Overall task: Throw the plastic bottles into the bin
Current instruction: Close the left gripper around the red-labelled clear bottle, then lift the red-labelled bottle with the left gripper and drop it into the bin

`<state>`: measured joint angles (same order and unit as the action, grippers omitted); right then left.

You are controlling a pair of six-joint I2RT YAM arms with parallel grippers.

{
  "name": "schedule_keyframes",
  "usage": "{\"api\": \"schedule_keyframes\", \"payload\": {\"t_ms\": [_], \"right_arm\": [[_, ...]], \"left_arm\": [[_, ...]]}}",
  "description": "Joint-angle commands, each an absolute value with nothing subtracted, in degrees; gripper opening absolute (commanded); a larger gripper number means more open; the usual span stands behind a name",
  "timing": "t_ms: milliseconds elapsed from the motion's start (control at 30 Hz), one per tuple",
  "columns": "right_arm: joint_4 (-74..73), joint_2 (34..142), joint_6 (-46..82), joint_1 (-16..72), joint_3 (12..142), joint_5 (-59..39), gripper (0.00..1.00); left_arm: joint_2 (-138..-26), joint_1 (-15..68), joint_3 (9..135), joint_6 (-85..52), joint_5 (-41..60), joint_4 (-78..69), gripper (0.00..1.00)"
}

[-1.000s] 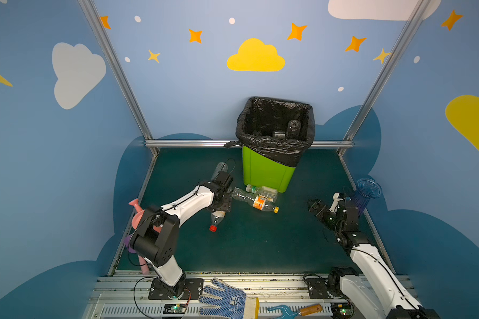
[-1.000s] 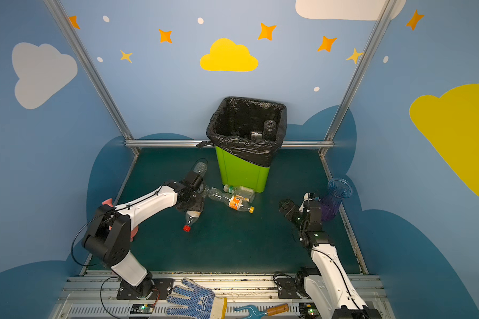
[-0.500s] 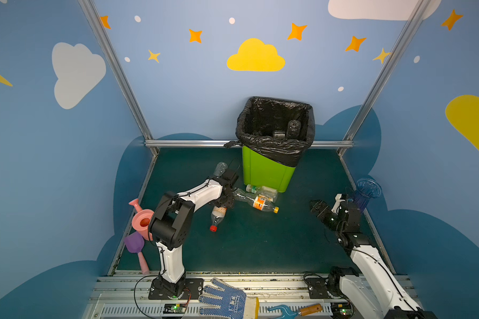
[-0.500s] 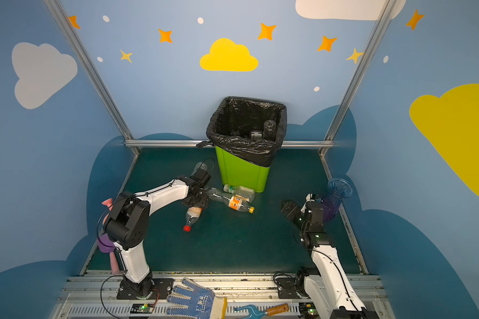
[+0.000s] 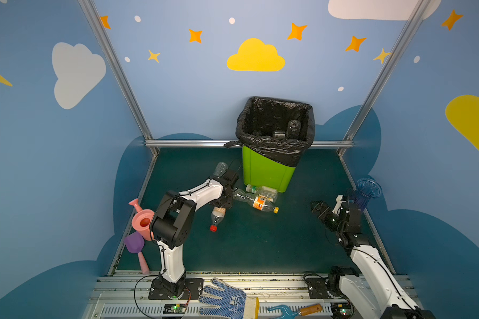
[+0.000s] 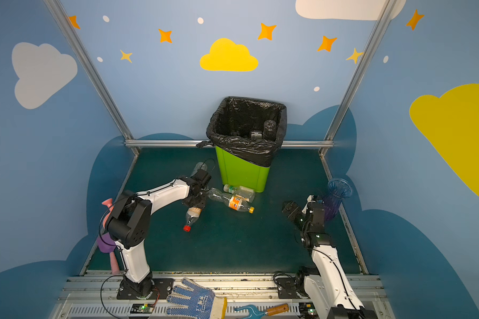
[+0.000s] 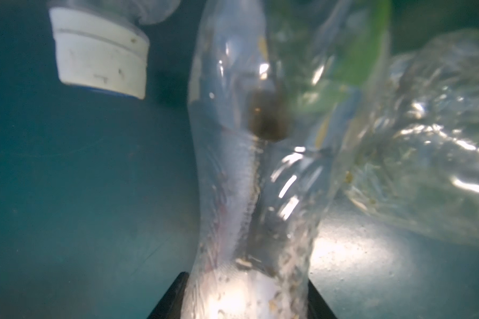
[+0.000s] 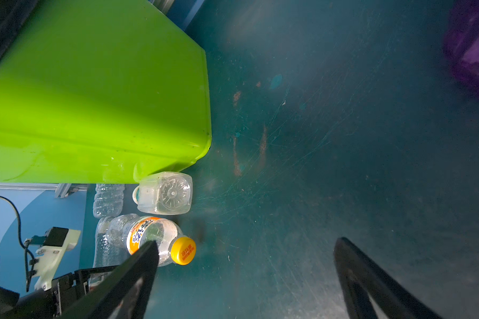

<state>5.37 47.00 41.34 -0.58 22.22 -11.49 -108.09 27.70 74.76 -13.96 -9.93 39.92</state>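
My left claw point(image 5: 224, 200) was clenched on a clear crumpled bottle point(image 7: 246, 193) lying on the worktop point(image 5: 260, 248). The lime-green bin point(image 5: 266, 174) stood just beyond it. An orange-labelled bottle point(image 5: 260, 203) lay just beside that claw, on the side toward my right claw point(image 5: 317, 207), which hung well apart, spread wide and grasping nothing.

bottle point(image 7: 246, 165) blurred (close-up), left tool point(image 7: 246, 277) cropped
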Motion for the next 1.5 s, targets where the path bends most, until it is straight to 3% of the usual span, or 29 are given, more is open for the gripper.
{"api": "schedule_keyframes", "payload": {"t_ms": [0,200,400,600,733,867,1000,1100,1167,1233,1367,1467], "right_arm": [[5.1,46.3,41.0,-1.1,22.0,-11.9,0.98],[5.5,46.1,40.7,-2.2,23.1,-12.4,0.98],[6.5,46.1,39.8,-3.3,25.3,-13.0,0.98],[7.1,44.9,39.7,-4.9,26.3,-13.5,0.98],[7.3,43.5,40.4,-5.8,26.0,-14.0,0.98],[8.2,41.6,40.6,-6.7,26.1,-14.7,0.98],[8.8,39.7,40.7,-7.5,26.3,-15.1,0.98],[8.6,39.1,41.1,-7.7,26.3,-16.2,0.98],[8.6,39.3,41.1,-7.8,26.4,-17.4,0.98],[9.5,39.5,40.4,-7.8,26.7,-17.9,0.98],[9.9,38.9,39.7,-8.0,26.2,-17.9,0.98],[8.2,38.7,40.1,-8.1,24.8,-18.3,0.98]], "left_arm": [[-103.0,27.4,74.1,-14.4,-9.9,40.6,0.49],[-90.1,27.3,74.3,-14.8,-10.5,41.5,0.48],[-74.4,26.3,78.2,-14.4,-17.2,37.9,0.5],[-59.6,25.5,80.8,-9.9,-20.0,16.9,0.53],[-57.6,25.3,80.0,-8.9,-16.4,-3.2,0.54],[-66.6,25.2,87.9,-10.6,-11.3,-10.4,0.54],[-83.1,25.4,104.7,-15.0,-3.6,-5.4,0.56],[-102.4,26.9,130.1,-17.3,0.8,14.2,0.65],[-118.0,28.9,156.1,-16.9,1.7,32.3,0.72],[-130.5,30.7,179.7,-15.6,1.3,41.4,0.81],[-114.8,32.4,153.3,-14.5,0.1,26.8,0.99],[-100.9,33.5,129.9,-11.0,-2.0,9.5,1.0]]}}
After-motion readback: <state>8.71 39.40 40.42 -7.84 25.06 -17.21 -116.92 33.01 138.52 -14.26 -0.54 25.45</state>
